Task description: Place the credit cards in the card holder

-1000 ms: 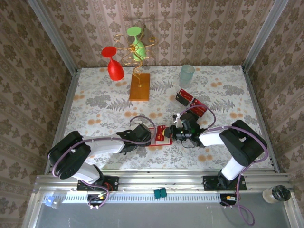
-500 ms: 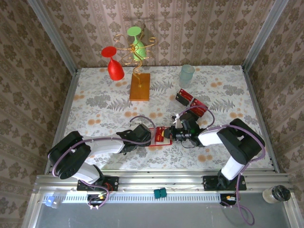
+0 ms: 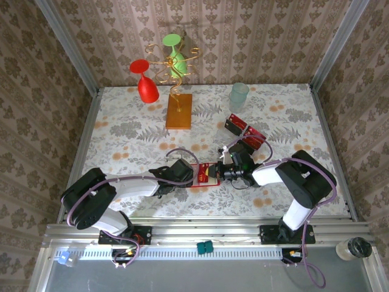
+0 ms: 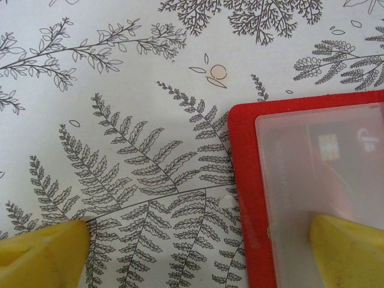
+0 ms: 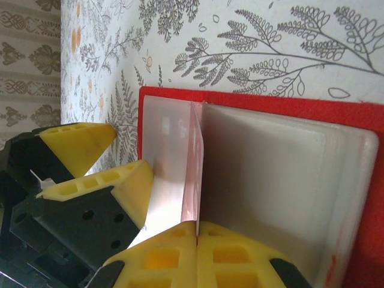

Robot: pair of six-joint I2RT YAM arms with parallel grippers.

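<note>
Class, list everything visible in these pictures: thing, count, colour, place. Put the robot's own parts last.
table: one, white floral
wire stand: one, gold, orange-brown base, far centre
red goblet: one, stand's left
green goblet: one, stand's top
cup: one, clear greenish, far edge
credit cards: stack, count unclear, red, right of centre
card holder: one, red, open, between grippers
left gripper: one, yellow, open, at card holder's edge
right gripper: one, yellow, shut on card holder's pale pocket
</note>
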